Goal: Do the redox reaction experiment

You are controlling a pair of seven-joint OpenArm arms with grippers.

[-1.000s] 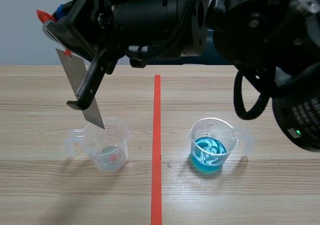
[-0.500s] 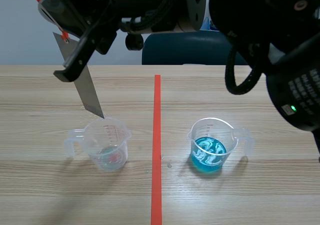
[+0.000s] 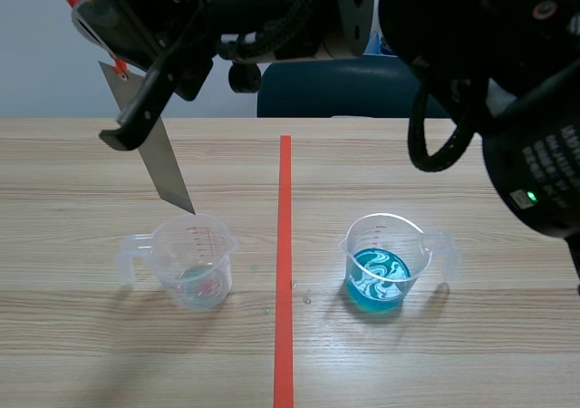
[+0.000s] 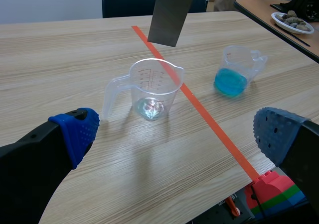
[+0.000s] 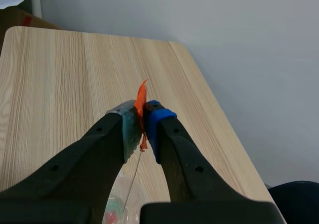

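Two beakers stand on the pale wood surface (image 3: 471,354): a clear beaker (image 3: 193,263), and a blue-liquid beaker (image 3: 381,265) at its 3 o'clock across the tape line (image 3: 284,245). The right end effector (image 5: 141,120) pinches the metal strip (image 3: 161,168) by the orange tie at its top, tip just above the clear beaker's rim at 12 o'clock. The left end effector (image 4: 177,129) is spread, empty. Likely early: strip not yet in blue solution. Grey wall, blue chair (image 3: 335,86) behind.

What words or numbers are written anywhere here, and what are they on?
Nothing here can be read for sure.
Clear measuring cup: red scale lines and tiny numbers, too small to read.
Right arm: white printing on its black casing, too blurred to read.
Metal strip: no writing seen.
Cup of blue liquid: red scale marks, too small to read.
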